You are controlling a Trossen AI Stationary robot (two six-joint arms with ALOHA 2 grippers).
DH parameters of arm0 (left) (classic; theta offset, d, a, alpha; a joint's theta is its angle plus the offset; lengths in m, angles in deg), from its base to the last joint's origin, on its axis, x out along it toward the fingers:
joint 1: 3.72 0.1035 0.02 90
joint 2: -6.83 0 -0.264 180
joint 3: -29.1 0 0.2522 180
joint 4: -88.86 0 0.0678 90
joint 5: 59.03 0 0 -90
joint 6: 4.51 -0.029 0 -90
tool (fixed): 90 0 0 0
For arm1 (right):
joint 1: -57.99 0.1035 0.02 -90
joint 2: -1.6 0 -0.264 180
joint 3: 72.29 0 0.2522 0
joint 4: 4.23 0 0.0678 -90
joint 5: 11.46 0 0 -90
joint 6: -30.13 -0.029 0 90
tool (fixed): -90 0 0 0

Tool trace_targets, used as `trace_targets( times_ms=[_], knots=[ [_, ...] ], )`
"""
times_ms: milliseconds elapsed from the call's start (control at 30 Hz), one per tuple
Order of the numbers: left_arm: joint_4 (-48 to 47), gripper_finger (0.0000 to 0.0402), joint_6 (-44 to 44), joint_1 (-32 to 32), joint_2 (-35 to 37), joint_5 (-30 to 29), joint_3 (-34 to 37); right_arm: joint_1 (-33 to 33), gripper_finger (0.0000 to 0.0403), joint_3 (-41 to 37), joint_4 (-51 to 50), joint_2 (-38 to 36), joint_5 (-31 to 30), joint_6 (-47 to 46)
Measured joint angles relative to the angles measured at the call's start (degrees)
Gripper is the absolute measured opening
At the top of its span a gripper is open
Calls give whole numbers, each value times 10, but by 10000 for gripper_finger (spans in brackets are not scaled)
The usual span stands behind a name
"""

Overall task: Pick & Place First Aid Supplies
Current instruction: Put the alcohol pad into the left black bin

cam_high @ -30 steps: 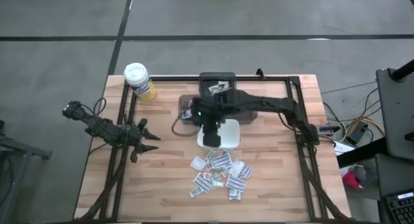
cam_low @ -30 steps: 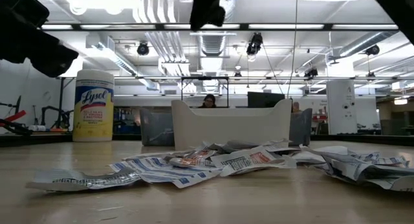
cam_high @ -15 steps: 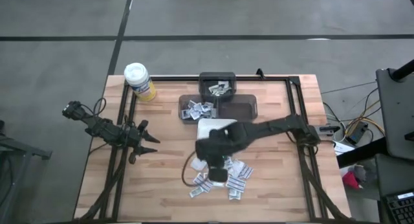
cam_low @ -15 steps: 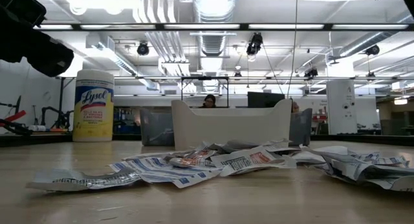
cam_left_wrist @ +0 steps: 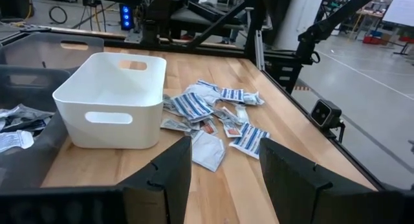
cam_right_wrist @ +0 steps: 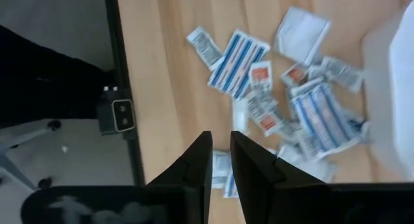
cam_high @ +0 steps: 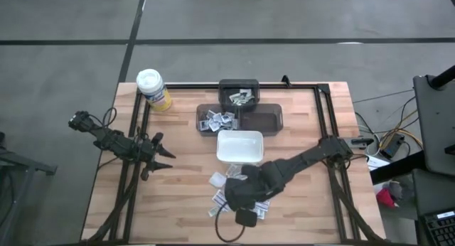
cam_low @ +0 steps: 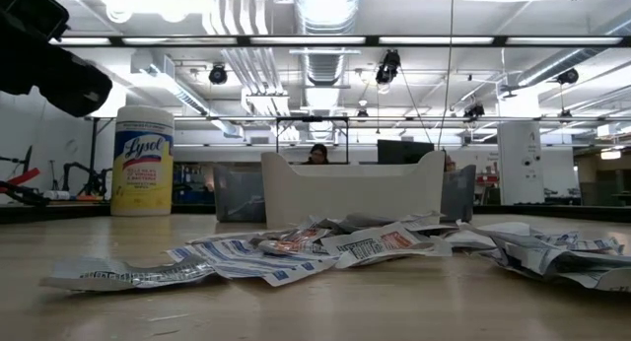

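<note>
Wooden surface carries the first aid packets directly beneath your right tool, its fingers nearly closed and empty, while your left tool waits open, well apart.

Right arm hides some packets — print too small to read.

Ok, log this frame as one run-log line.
right claw: over packet pile, nearly closed, empty | left claw: parked at table's left, open | white dish: empty
</note>
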Motion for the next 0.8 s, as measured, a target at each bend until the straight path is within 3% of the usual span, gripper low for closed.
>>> trace_targets(
  times_ms=[600, 800],
  knots=[
    [0, 177, 0, 0, 0, 6, 0, 86, 52, -161, 111, 1, 11, -100],
    [0, 177, -1, 0, 0, 6, 0, 100, 52, -207, 154, 1, 55, -118]
  ],
)
